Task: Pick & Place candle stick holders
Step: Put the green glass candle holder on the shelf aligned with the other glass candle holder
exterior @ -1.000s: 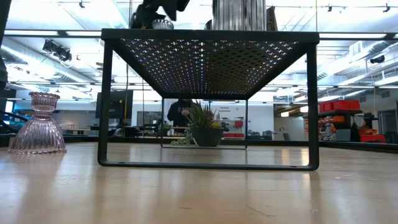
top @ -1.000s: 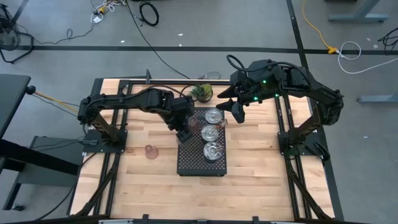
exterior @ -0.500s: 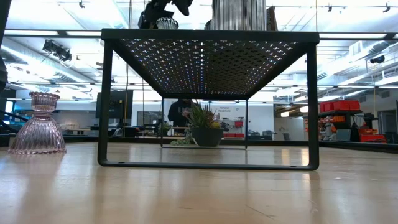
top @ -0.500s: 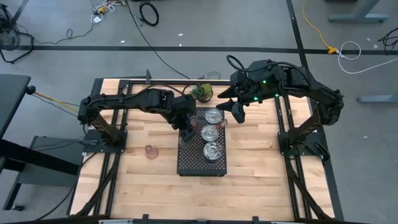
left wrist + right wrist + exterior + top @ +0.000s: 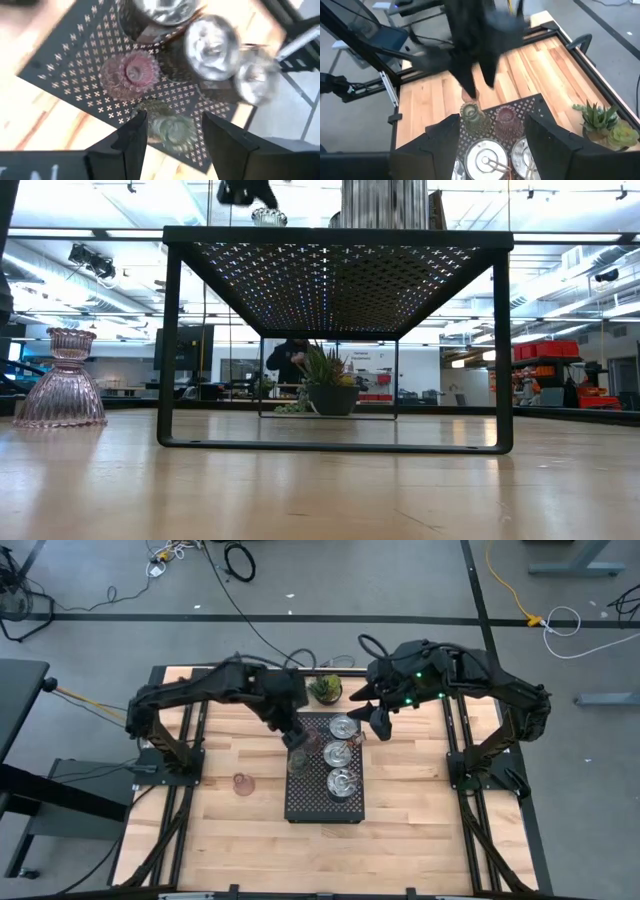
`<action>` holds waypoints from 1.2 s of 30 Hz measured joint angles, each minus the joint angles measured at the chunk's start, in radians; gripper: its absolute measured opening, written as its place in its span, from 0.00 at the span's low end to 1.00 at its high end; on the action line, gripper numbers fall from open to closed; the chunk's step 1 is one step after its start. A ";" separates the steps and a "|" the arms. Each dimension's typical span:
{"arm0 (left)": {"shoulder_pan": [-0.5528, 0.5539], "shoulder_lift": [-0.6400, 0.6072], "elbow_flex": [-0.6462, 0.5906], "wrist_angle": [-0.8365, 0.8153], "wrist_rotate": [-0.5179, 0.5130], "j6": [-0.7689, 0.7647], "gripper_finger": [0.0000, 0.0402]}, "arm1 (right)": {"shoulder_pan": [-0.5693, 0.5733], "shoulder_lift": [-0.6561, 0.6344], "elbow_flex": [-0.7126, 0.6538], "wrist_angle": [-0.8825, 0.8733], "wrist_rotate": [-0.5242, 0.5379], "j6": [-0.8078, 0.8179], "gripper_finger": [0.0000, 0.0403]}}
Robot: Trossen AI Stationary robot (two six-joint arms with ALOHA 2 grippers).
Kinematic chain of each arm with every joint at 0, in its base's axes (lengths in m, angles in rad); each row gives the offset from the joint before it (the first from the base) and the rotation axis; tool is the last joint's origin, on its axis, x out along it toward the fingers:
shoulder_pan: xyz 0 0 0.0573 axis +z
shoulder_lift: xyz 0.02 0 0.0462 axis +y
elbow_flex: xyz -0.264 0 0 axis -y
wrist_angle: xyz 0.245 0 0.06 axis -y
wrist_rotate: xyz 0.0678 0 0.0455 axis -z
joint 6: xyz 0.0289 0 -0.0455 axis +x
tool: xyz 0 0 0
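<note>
A black perforated tray (image 5: 310, 802) stands on the table. Three silver holders (image 5: 343, 727) (image 5: 337, 752) (image 5: 342, 781) stand in a row on it. A greenish glass cup (image 5: 170, 127) and a pinkish glass cup (image 5: 130, 75) stand upright on the tray's left part; both also show in the right wrist view (image 5: 470, 112) (image 5: 506, 116). Another pinkish cup (image 5: 241, 783) stands on the table left of the tray. My left gripper (image 5: 297, 738) is open and empty above the greenish cup. My right gripper (image 5: 378, 720) is open and empty above the tray's far right corner.
A small green potted plant (image 5: 324, 689) stands just beyond the tray's far edge, between the two arms. The pinkish cup on the table also shows at the left of the low view (image 5: 60, 380). Bare wood lies near and to the right of the tray.
My left gripper has risen off the tray and drawn a little toward the table's far edge. The greenish glass cup stays standing on the tray where the gripper was. My right gripper has kept its place.
</note>
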 joint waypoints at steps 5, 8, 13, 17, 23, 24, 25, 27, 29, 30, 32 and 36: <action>-0.011 -0.002 0.113 -0.171 -0.001 0.014 0.46 | 0.000 0.000 -0.014 0.021 -0.001 0.002 0.55; -0.038 -0.003 0.131 -0.273 0.000 0.014 0.46 | 0.000 -0.004 -0.014 0.040 -0.002 0.002 0.55; -0.115 0.014 0.131 -0.299 -0.026 -0.023 0.46 | 0.000 -0.008 -0.014 0.048 -0.003 0.001 0.55; -0.166 0.051 0.130 -0.289 -0.047 -0.030 0.46 | 0.000 -0.008 -0.014 0.048 -0.003 -0.002 0.55; -0.219 0.128 0.129 -0.282 -0.113 -0.039 0.46 | 0.000 -0.008 -0.014 0.047 -0.002 -0.002 0.55; -0.224 0.140 0.129 -0.281 -0.118 -0.039 0.46 | 0.000 -0.008 -0.014 0.047 -0.003 -0.002 0.55; -0.224 0.149 0.130 -0.278 -0.114 -0.039 0.46 | 0.000 -0.008 -0.014 0.047 -0.003 -0.002 0.55; -0.224 0.172 0.130 -0.278 -0.113 -0.039 0.46 | 0.000 -0.008 -0.014 0.046 -0.003 -0.003 0.55; -0.223 0.190 0.129 -0.277 -0.126 -0.039 0.46 | 0.000 -0.008 -0.014 0.047 -0.003 -0.003 0.55; -0.222 0.195 0.129 -0.277 -0.137 -0.039 0.46 | 0.000 -0.008 -0.014 0.046 -0.003 -0.003 0.55; -0.218 0.196 0.129 -0.277 -0.163 -0.029 0.46 | 0.000 -0.008 -0.014 0.047 -0.003 -0.003 0.55; -0.206 0.200 0.130 -0.266 -0.195 -0.018 0.46 | 0.000 -0.008 -0.014 0.046 -0.003 -0.003 0.55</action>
